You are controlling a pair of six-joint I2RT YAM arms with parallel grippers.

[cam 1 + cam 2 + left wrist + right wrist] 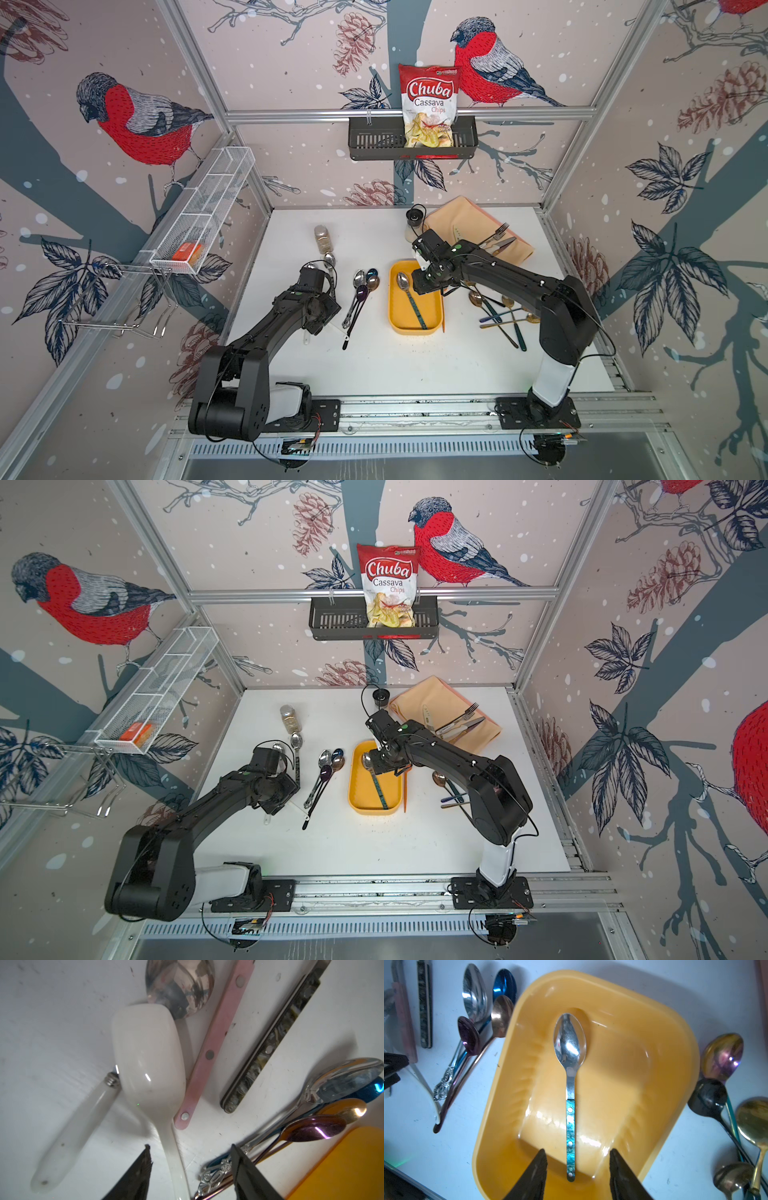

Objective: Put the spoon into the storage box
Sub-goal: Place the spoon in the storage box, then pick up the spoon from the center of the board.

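Take twelve o'clock as the back wall in a top view. The storage box (392,305) sits on the table (374,365) with its long side running twelve to six. The teal-handled spoon (413,305) already lies flat inside it, bowl toward eleven and handle tip toward five. The right fingers (533,1176) hang open just above the box, one on each side of that handle's end and touching nothing, so I judge this spoon delivered. The coming move looks to belong to the left arm. The left fingers (137,1176) stand open astride the thin handle of the white spoon (147,1053), gripping nothing, and the handle passes nearer one finger than the other. That spoon lies on the table at nine o'clock of the box, beyond the cluster of metal spoons (361,286). From above, the arm hides its axis. A carry would run toward three o'clock, over the cluster, and the left arm is clearly the nearer.
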